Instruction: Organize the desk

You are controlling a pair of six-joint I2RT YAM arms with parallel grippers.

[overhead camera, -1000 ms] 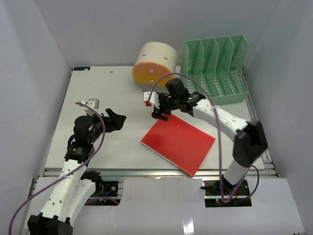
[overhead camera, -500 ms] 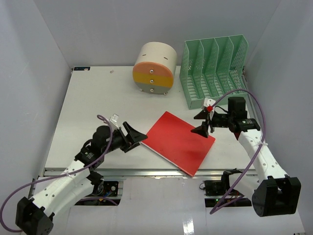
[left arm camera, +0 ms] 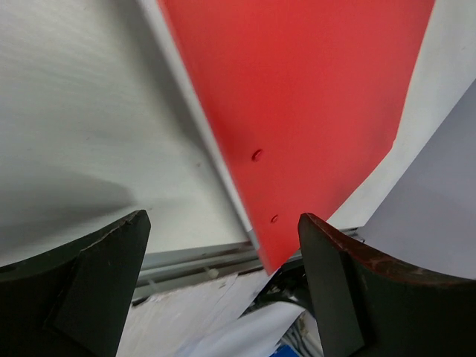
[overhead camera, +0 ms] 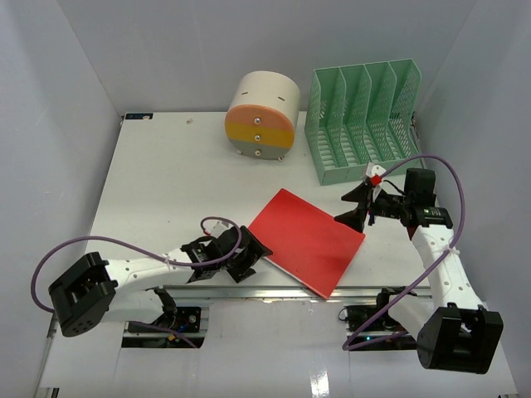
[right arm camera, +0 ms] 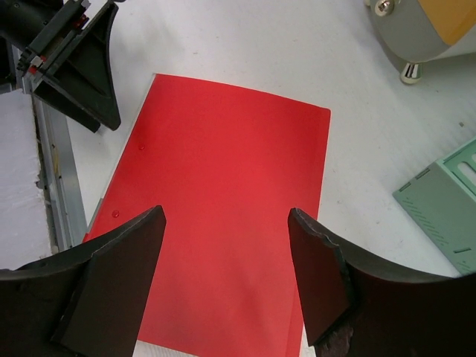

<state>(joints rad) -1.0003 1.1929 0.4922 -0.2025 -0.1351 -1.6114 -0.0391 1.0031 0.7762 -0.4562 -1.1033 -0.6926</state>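
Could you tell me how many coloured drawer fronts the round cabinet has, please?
3, stacked on the round cabinet at the far side of the desk: orange front on top, yellow front in the middle, grey front at the bottom. None appears hidden.

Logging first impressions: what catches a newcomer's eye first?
The red folder, near the front edge of the desk, has the open left gripper at its left edge and the open right gripper at its right corner. Behind stand a green file rack and a round drawer unit.

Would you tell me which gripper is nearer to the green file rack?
Right. The right gripper hovers just in front of the green file rack; the left gripper sits across the red folder, at its near-left edge.
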